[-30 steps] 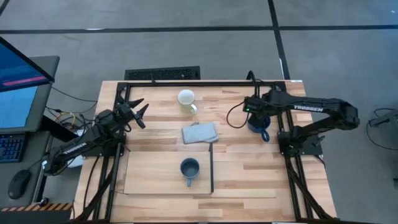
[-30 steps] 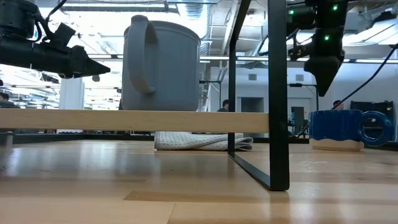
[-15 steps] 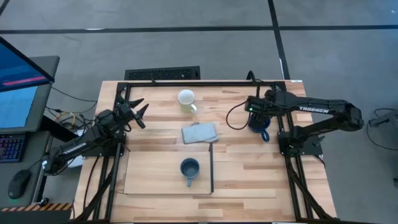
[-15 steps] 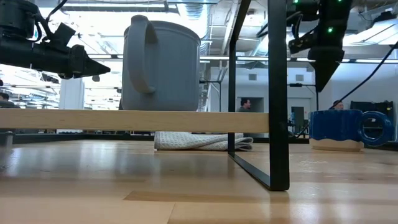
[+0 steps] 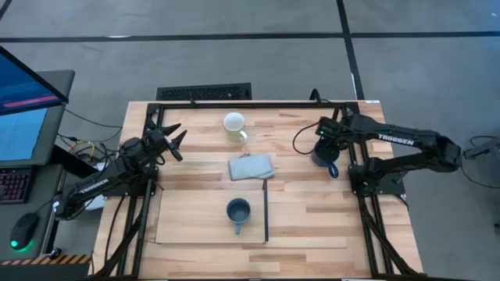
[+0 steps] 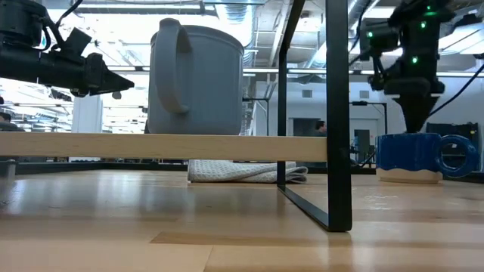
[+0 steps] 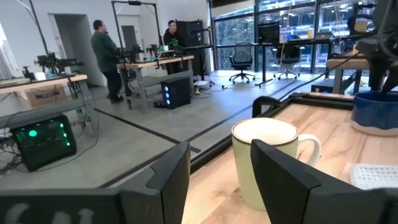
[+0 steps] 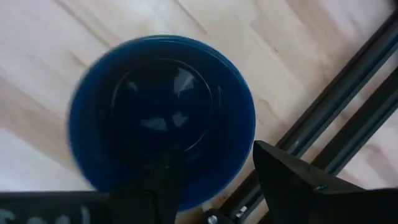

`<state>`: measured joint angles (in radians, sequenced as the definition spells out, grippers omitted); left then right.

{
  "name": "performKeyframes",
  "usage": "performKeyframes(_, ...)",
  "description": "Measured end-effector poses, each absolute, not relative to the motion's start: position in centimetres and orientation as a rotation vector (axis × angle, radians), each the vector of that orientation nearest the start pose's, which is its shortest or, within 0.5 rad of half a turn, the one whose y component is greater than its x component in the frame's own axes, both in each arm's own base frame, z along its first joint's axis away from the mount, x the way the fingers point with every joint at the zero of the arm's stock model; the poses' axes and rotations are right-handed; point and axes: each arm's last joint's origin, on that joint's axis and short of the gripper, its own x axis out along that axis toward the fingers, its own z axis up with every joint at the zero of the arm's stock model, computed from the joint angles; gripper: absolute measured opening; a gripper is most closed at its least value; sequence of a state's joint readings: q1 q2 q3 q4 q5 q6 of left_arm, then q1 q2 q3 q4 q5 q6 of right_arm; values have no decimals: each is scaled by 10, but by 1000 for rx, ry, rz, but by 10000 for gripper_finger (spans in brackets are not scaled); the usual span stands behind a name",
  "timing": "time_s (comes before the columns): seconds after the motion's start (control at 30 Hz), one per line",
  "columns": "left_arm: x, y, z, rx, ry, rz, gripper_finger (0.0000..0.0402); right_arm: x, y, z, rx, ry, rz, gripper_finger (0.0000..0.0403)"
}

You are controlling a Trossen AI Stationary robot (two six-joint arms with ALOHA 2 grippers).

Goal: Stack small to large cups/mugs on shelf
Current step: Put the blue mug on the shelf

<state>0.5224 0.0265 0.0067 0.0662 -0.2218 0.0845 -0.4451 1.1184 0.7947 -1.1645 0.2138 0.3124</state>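
Note:
The dark navy mug [image 5: 325, 156] stands on the tabletop at the right. It also shows in the low view [image 6: 418, 157]. My right gripper [image 6: 418, 125] is open and points down just above its rim. In the right wrist view [image 8: 217, 180] one finger is over the mug's mouth [image 8: 155, 112] and the other is outside the rim. The cream-white mug [image 5: 233, 123] stands at the far middle. The slate grey-blue mug [image 5: 237, 211] stands upright on the plywood shelf [image 5: 191, 215]. My left gripper [image 5: 178, 138] is open at the left, raised, facing the cream mug [image 7: 267, 158].
A folded grey cloth [image 5: 251, 166] lies between the cream mug and the shelf. The shelf's black strip [image 5: 266, 211] and black leg [image 6: 336, 113] stand left of the navy mug. A black frame rail [image 8: 336, 106] runs close beside the navy mug.
My right gripper has moved toward the table's right edge and come down, from beside the navy mug to right over its mouth. The mugs have kept still.

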Motion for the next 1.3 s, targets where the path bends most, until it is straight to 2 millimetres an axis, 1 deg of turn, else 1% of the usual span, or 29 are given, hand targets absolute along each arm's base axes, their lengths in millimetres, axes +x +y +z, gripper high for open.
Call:
performKeyframes(0.1, 82, 54, 170, 85, -16, 746, 163, 142, -77, 213, 447, 1396, -794, 214)
performKeyframes(0.17, 82, 54, 170, 85, -16, 746, 163, 142, -79, 211, 451, 1376, -808, 214)
performKeyframes(0.57, 82, 54, 170, 88, -15, 745, 163, 144, -81, 209, 437, 1351, -836, 214)
performKeyframes(0.83, 82, 54, 170, 88, -15, 745, 163, 146, -81, 205, 481, 1370, -815, 209)
performKeyframes(0.93, 82, 55, 170, 88, -15, 746, 163, 148, -82, 202, 482, 1394, -816, 195)
performKeyframes(1.1, 82, 54, 170, 88, -15, 745, 163, 151, -83, 196, 482, 1430, -817, 158)
performKeyframes(1.2, 82, 54, 170, 88, -15, 745, 163, 152, -84, 195, 479, 1437, -815, 128)
performKeyframes(1.3, 82, 55, 170, 88, -15, 745, 163, 152, -84, 195, 477, 1437, -814, 88)
